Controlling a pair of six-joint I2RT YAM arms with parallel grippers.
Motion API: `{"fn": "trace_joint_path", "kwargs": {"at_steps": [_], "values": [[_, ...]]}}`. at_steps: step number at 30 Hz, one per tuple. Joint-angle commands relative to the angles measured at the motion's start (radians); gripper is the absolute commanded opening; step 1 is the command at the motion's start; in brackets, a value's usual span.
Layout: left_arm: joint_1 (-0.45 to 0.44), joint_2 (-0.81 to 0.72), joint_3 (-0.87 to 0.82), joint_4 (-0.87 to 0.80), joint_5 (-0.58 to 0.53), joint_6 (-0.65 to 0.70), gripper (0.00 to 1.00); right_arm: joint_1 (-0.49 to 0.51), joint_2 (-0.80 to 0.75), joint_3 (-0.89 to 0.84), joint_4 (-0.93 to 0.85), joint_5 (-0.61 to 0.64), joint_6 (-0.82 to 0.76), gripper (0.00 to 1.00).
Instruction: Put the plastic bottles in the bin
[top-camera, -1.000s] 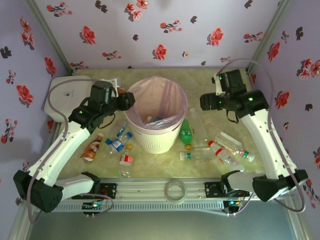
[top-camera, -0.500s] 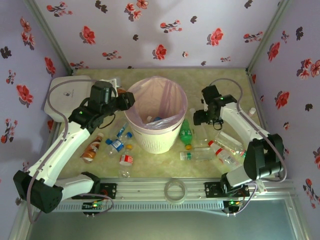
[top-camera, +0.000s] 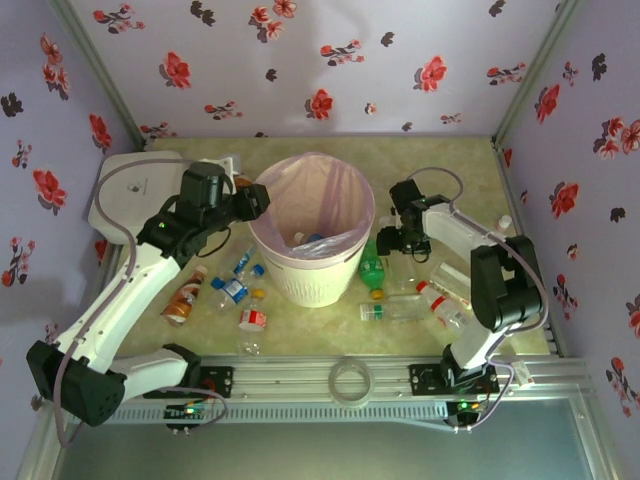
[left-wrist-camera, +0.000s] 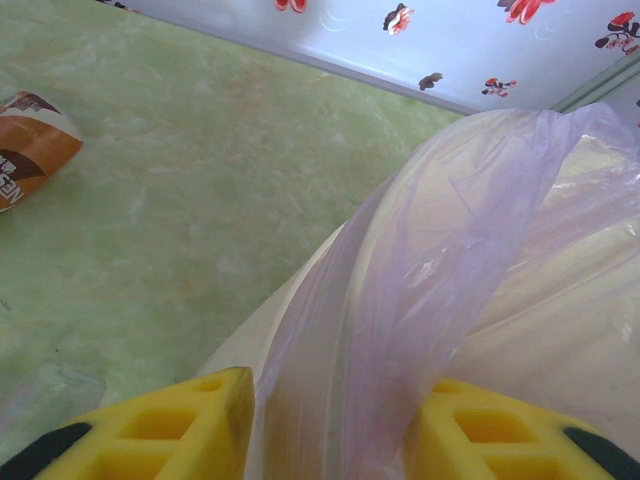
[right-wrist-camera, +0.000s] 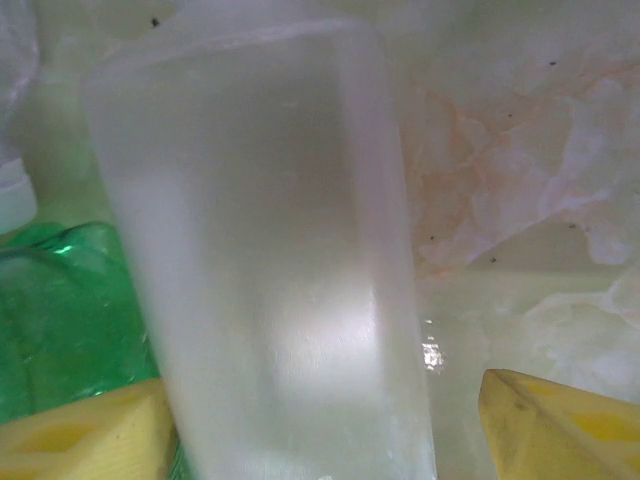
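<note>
Where the clear bottle (right-wrist-camera: 270, 270) lies on the worktop (right-wrist-camera: 520, 200) right of the bin (top-camera: 300, 285), beside the green bottle (right-wrist-camera: 60, 310), the right claw (right-wrist-camera: 320, 430) straddles it, fingers apart, the bottle's long axis running between them; the left claw (left-wrist-camera: 330, 430) straddles the bin's rim.

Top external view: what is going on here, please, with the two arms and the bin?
The left end effector straddles the rim of the round white plastic bin with the pink liner. The open right end effector brackets a clear frosted plastic bottle beside a green plastic bottle.
</note>
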Motion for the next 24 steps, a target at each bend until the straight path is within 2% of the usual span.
{"fn": "trace_joint_path", "kwargs": {"at_steps": [1, 8, 10, 14, 21, 24], "values": [[-0.010, 0.013, -0.028, 0.015, -0.010, -0.012, 0.43, 0.002, 0.035, -0.013, 0.043, 0.016, 0.025, 0.78], [-0.011, 0.011, -0.040, 0.017, -0.011, -0.013, 0.43, 0.002, 0.034, -0.012, 0.039, 0.044, 0.035, 0.72], [-0.010, 0.011, -0.036, 0.015, -0.011, -0.011, 0.43, 0.002, 0.019, -0.007, 0.024, 0.054, 0.030, 0.67], [-0.010, 0.010, -0.033, 0.014, -0.011, -0.010, 0.43, 0.001, -0.032, 0.015, -0.017, 0.081, 0.017, 0.65], [-0.010, 0.002, -0.035, 0.006, -0.012, -0.009, 0.43, -0.014, -0.154, 0.147, -0.149, 0.134, -0.034, 0.62], [-0.010, 0.002, -0.035, 0.003, -0.011, -0.008, 0.43, -0.014, -0.213, 0.238, -0.192, 0.107, -0.068, 0.62]]}}
